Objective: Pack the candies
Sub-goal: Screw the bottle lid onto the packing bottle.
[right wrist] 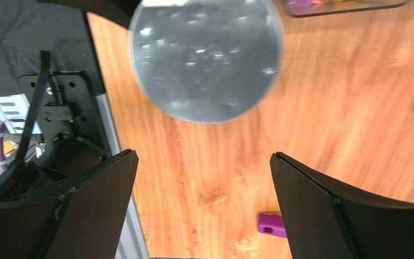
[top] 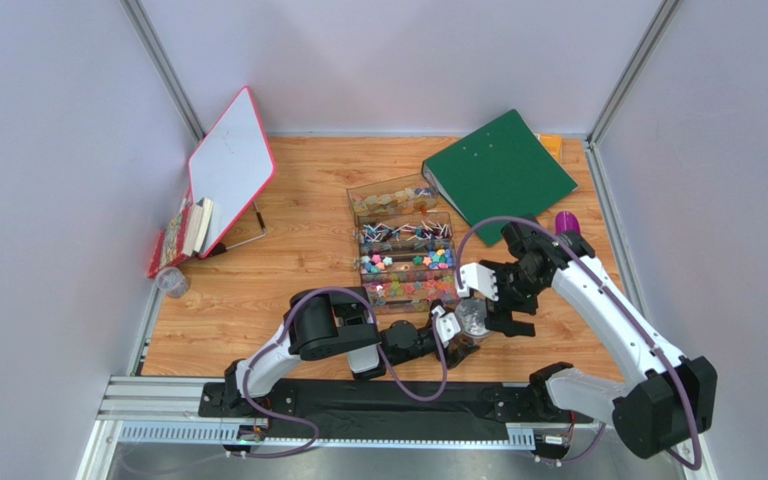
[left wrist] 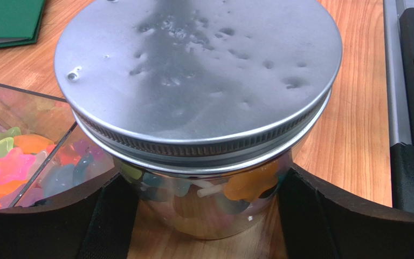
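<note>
At 10 o'clock on the wooden counter (top: 258,320), a red-edged whiteboard (top: 230,165) leans tilted. A small stack of books (top: 186,232) stands at its foot toward 9 o'clock.

Near the middle sits a clear plastic box divided into rows (top: 405,215). Most of the candies (top: 408,263), tiny sweets in pink, orange, yellow, green and blue, lie in those rows.

At 4 o'clock, just beside the box's near right corner, the left pincer (top: 461,333) is closed around a round glass jar with a dented silver metal lid (top: 471,314). In the left wrist view its black fingers (left wrist: 101,221) press the glass from both sides below the lid. The glass jar (left wrist: 198,108) is upright with the lid sitting on its threaded neck. More candies (left wrist: 249,186) show through its wall, orange and pale blue among them. At 8 o'clock in that view, star-shaped pink, orange and green sweets fill a box compartment (left wrist: 9,162).

The right pincer (top: 491,303) hangs over the jar from its 2 o'clock side, jaws spread wide and gripping nothing. Its wrist view looks down on the blurred lid (right wrist: 206,59) at 12 o'clock, with bare wood between the fingers (right wrist: 328,216).

A dark green ring binder (top: 498,175) lies at 2 o'clock. A purple plastic scoop (top: 568,222) lies at 3 o'clock, just beside the binder's right corner.
</note>
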`<act>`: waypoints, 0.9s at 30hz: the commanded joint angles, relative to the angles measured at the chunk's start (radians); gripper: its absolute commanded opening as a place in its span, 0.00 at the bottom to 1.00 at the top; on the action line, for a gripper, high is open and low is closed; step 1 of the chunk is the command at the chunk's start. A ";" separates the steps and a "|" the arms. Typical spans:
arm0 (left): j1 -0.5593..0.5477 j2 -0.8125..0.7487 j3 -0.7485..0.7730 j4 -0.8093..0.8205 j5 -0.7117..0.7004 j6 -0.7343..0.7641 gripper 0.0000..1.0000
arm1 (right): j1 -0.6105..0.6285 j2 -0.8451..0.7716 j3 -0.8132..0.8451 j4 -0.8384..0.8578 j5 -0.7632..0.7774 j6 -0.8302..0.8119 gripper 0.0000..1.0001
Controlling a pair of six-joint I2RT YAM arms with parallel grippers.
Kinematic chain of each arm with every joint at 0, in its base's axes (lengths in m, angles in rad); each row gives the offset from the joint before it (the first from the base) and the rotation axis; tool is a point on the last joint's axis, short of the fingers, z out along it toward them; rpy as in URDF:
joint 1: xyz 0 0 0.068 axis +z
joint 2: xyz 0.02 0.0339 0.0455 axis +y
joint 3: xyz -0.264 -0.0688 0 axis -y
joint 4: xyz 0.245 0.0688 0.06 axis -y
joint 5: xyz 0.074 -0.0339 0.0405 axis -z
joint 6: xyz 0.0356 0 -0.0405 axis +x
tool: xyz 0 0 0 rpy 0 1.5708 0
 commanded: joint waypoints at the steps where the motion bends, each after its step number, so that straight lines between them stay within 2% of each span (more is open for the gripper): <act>1: -0.006 0.084 -0.040 -0.285 0.010 0.047 0.00 | -0.038 0.079 0.129 0.019 -0.068 -0.120 1.00; 5: -0.008 0.081 -0.040 -0.285 0.009 0.050 0.00 | -0.032 0.158 0.201 -0.070 -0.174 -0.201 1.00; 11: -0.008 0.081 -0.037 -0.288 -0.004 0.058 0.00 | 0.028 0.255 0.226 -0.180 -0.242 -0.207 1.00; 27: -0.008 0.090 -0.032 -0.281 -0.019 0.063 0.00 | 0.074 0.260 0.143 -0.097 -0.200 -0.131 1.00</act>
